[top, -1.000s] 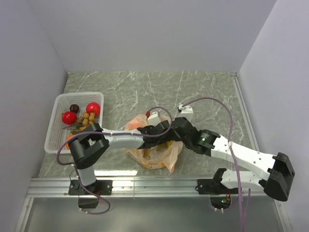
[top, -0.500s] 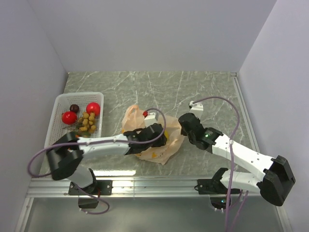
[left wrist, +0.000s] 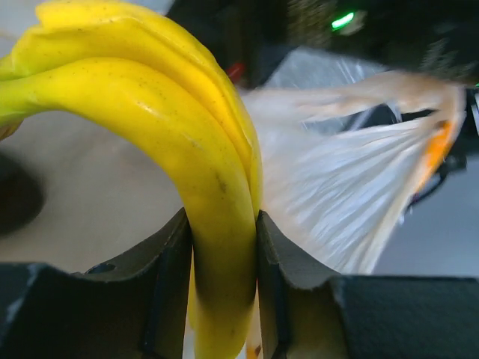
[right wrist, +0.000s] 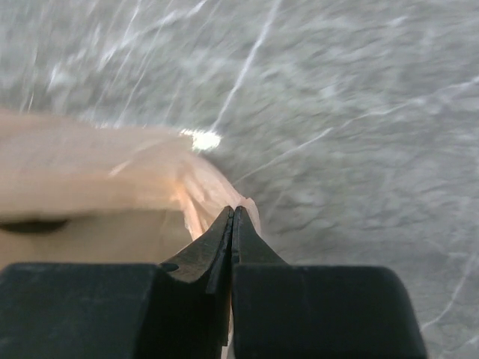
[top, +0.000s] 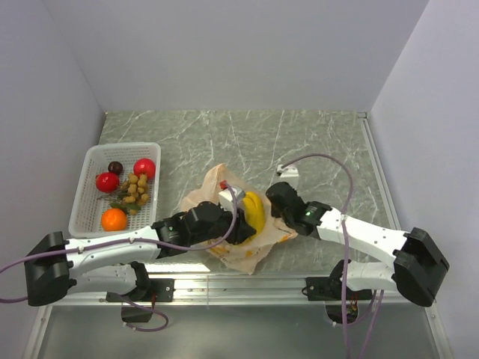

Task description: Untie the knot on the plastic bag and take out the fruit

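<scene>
The plastic bag (top: 224,196) lies crumpled and open at the table's middle; no knot shows. My left gripper (top: 245,222) is shut on the yellow bananas (top: 255,209), holding them at the bag's mouth. The left wrist view shows the bananas (left wrist: 222,247) clamped between both fingers, with stretched bag plastic (left wrist: 352,194) to the right. My right gripper (top: 278,215) is shut on the bag's right edge; in the right wrist view its jaws (right wrist: 233,215) pinch a fold of the bag (right wrist: 97,172). Two red fruit (top: 107,181), a dark maroon one (top: 114,167), the tan cluster (top: 135,188) and one orange (top: 114,219) lie in the basket.
The white mesh basket (top: 84,196) stands at the left, against the left wall. Grey marbled table surface (top: 314,142) stretches behind and right of the bag. Walls close in three sides. A metal rail (top: 239,288) runs along the near edge.
The left arm has swung higher and to the left, and the bananas now show outside the bag. The right gripper has stayed on the bag's edge. The orange in the basket is uncovered.
</scene>
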